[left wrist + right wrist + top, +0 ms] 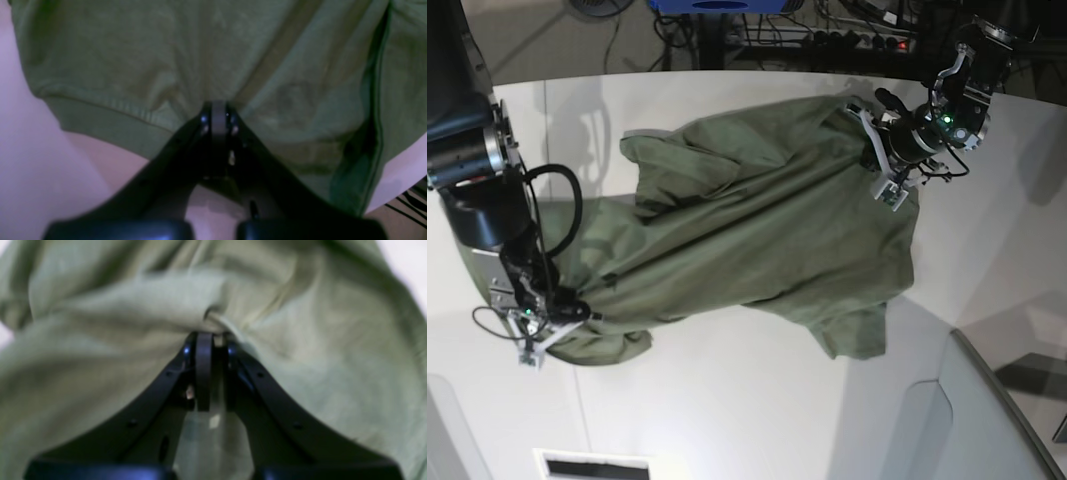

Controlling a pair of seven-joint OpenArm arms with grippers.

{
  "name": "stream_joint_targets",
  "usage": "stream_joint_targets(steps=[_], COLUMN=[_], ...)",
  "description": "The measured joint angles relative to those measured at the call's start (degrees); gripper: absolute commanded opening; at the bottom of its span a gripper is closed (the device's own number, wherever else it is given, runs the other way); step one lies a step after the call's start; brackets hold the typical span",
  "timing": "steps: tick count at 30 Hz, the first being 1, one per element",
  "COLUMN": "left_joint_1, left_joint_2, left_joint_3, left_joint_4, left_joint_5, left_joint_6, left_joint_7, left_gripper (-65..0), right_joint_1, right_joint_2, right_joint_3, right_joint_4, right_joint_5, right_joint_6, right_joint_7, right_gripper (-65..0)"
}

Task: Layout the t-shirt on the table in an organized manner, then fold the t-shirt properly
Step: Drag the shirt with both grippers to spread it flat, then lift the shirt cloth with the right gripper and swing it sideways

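The left pincer [218, 111] was pressed together on the olive t-shirt [757, 240] near a hem, at the far right of the base view. The right pincer [210, 338] pinched a bunched fold of the same cloth at the near left. Between them the t-shirt stretched, rumpled, across the white surface [727, 420].

Blk arms [487, 215], looped cable, green LEDs.

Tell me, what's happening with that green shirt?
Both jaws shut on shirt, left, right. Shirt stretched between them, rumpled, unfolded. Nothing in the way.
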Motion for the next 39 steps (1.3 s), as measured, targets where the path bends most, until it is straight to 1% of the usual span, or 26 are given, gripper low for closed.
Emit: stream_joint_targets(steps=[2,3,5,6,8,10,11,14,15,16,17,19,20,24,26,29,31,33,35,37,39], left_joint_1=[0.39,0.87,1.81,1.97,0.17,-3.06,-4.66,-8.33,-9.66,-11.02,-12.46,-15.19,-16.22,-17.51,-17.7,-17.53,-17.66,-17.73,-17.68,-17.53,-17.55], left_joint_2=[0.0,0.0,-0.61,-0.83,-0.68,-0.48,-0.48,-0.61,-0.48,-0.33,-0.33,-0.28,-0.61,-1.79,-1.92,-1.29,-1.49,-1.36,-1.16,-1.07,-1.14], left_joint_3=[-0.24,-0.17,0.09,0.13,0.15,0.15,-0.02,0.17,0.33,0.31,0.22,0.24,0.13,-0.09,-0.11,-3.87,-6.21,-7.98,-9.29,-9.97,-10.05], left_joint_4=[1.31,2.67,5.97,8.13,11.06,11.8,11.58,9.97,9.22,8.7,8.0,6.56,6.25,5.31,4.57,3.67,3.15,2.38,1.09,0.2,-0.52], left_joint_5=[0.09,0.81,0.92,0.9,0.7,0.57,0.79,1.07,1.03,0.92,0.57,0.83,0.66,0.79,0.63,0.72,0.83,0.83,0.85,0.85,0.81], left_joint_6=[0.04,0.11,-0.04,-0.02,-0.24,-0.2,-0.04,0.2,0.09,-0.13,-0.28,-0.07,-0.07,-0.15,-0.17,-0.22,0.0,0.0,-0.07,-0.09,-0.07], left_joint_7=[1.29,3.06,5.05,5.29,5.18,3.91,3.91,4.55,5.14,5.05,4.74,4.52,4.48,4.55,4.5,4.61,4.55,4.28,4.52,4.55,4.48], left_gripper=[-65.0,-65.0,-65.0,-65.0,-65.0,-65.0,-65.0,-65.0,-65.0,-65.0,-65.0,-65.0,-65.0,-65.0,-65.0,-65.0,-65.0,-65.0,-65.0,-65.0,-65.0], right_joint_1=[1.44,2.19,3.58,3.87,3.13,-0.39,-3.17,-12.98,-16.33,-18.93,-20.74,-22.84,-23.56,-27.67,-28.76,-28.81,-28.7,-28.98,-29.53,-29.94,-31.56], right_joint_2=[0.22,0.35,0.57,0.52,0.57,0.55,0.63,0.42,-0.02,-0.9,-2.47,-5.11,-6.32,-10.99,-13.27,-15.85,-16.5,-16.31,-16.0,-16.02,-16.04], right_joint_3=[0.0,0.0,0.0,0.0,0.15,0.2,0.24,0.39,0.24,0.0,-0.07,0.09,0.2,0.0,0.0,-0.11,-0.09,-0.09,0.31,0.44,0.66], right_joint_4=[0.02,0.04,0.46,1.53,7.32,18.36,25.66,47.71,53.33,57.57,60.37,61.61,61.68,61.44,59.28,53.42,47.87,43.32,41.88,41.86,42.42], right_joint_5=[-0.13,-0.15,-0.33,-0.2,-0.15,-0.5,-0.48,-0.59,0.17,0.5,-0.22,-0.22,-0.31,-0.57,-0.87,-0.7,0.09,-1.01,0.48,0.28,0.57], right_joint_6=[0.04,0.98,5.57,6.88,8.02,7.63,7.67,7.96,8.17,7.65,6.16,4.46,4.22,4.04,4.0,4.04,4.66,3.98,4.57,4.52,4.72], right_joint_7=[1.05,1.97,1.66,-0.42,-9.88,-17.25,-20.11,-25.31,-26.91,-29.75,-33.27,-36.48,-38.14,-38.03,-38.34,-38.03,-37.38,-37.59,-36.81,-36.68,-35.28], right_gripper=[-58.8,-59.0,-59.3,-59.4,-59.4,-59.4,-59.4,-59.3,-59.3,-59.3,-59.3,-59.3,-59.3,-59.3,-59.3,-59.3,-59.3,-59.3,-59.3,-59.3,-59.4])
